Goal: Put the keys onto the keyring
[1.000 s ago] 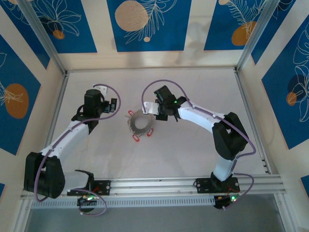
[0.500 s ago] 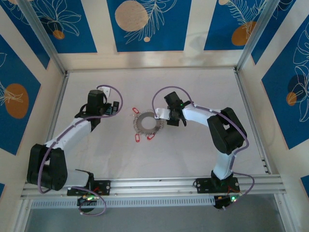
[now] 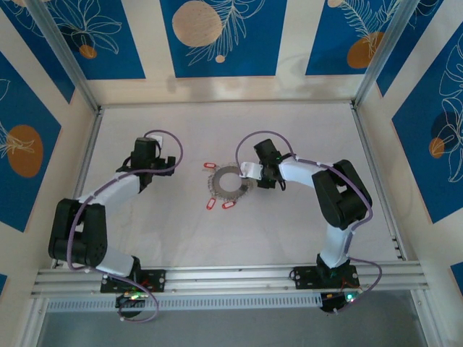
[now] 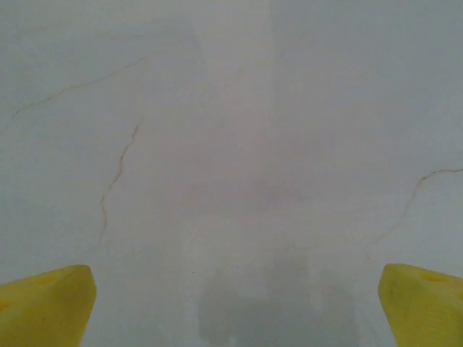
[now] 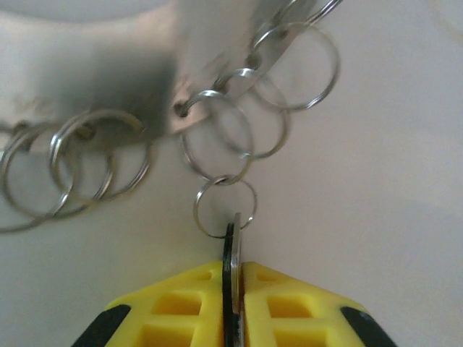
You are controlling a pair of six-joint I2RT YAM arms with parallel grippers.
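Observation:
The grey keyring (image 3: 231, 181) lies flat on the table's middle, its rim fringed with small silver split rings (image 5: 217, 137). Three red-headed keys (image 3: 210, 165) (image 3: 211, 204) (image 3: 228, 205) lie at its left and front rim. My right gripper (image 3: 253, 172) is at the ring's right rim. Its yellow fingers (image 5: 289, 303) are shut on a thin flat metal blade (image 5: 231, 246), seen edge-on; it looks like a key's shaft, with its tip inside a small split ring (image 5: 224, 207). My left gripper (image 3: 169, 164) stands wide open over bare table, left of the ring, with nothing between its yellow fingertips (image 4: 43, 307).
The white table (image 3: 289, 231) is walled by metal rails at the sides and a rail along the near edge (image 3: 231, 275). Thin cracks (image 4: 116, 173) mark the surface under the left gripper. Both arms' cables loop above their wrists.
The keyring has shifted right and now lies flat, with the right gripper moving right along with it. The left arm has moved lower.

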